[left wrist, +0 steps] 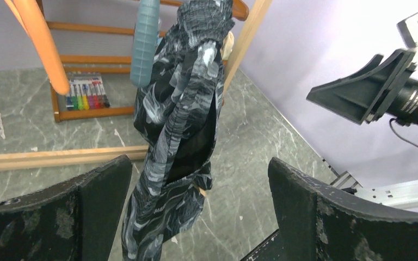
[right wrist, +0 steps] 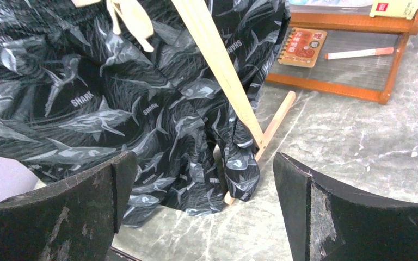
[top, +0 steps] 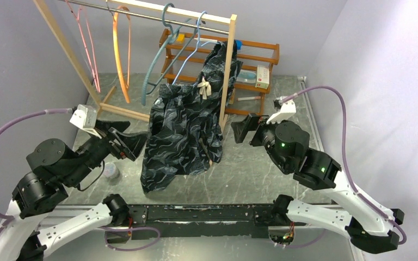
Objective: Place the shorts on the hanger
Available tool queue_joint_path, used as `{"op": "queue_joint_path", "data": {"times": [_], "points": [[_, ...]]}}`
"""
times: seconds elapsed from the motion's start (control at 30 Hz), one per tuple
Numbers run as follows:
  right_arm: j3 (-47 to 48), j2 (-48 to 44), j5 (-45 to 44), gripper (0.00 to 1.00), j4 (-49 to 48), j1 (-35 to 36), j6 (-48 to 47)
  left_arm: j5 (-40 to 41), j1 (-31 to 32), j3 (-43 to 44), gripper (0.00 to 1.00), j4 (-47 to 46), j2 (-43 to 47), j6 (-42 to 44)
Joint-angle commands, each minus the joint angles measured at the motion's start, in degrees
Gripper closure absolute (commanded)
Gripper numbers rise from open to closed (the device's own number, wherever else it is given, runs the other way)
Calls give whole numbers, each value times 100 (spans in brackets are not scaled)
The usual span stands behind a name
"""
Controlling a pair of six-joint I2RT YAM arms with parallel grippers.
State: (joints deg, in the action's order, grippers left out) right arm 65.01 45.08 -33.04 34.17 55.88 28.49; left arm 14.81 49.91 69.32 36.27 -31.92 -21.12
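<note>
Navy shorts (top: 182,130) on light-blue hanger (top: 189,57)

Grey marbled table (top: 261,174) with a wooden clothes rack (top: 122,112), a low wooden shelf (top: 258,52), 1 small round object (top: 110,173).

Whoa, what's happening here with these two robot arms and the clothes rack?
Two robot arms are hanging up clothes. The dark shark-print shorts dangle from the wooden rack, apparently draped over the light-blue wire hanger. The left arm and right arm sit on either side of the shorts, jaws open, holding nothing.
</note>
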Motion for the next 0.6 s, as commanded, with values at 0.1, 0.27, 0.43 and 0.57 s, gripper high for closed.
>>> {"op": "queue_joint_path", "data": {"times": [0.1, 0.27, 0.43, 0.57], "points": [[299, 48, -117, 0, -40, 2, 150, -31, -34, -329, 0, -37, 155, -260], [214, 29, -106, 0, -136, 2, 167, -31, -34, -322, 1, 65, 176, -311], [226, 57, -137, 0, -48, 0, 230, -20, -34, -329, 0, 64, 238, -306], [227, 27, -189, 0, -33, 2, 262, -16, -32, -355, 0, 82, 257, -330]]}}
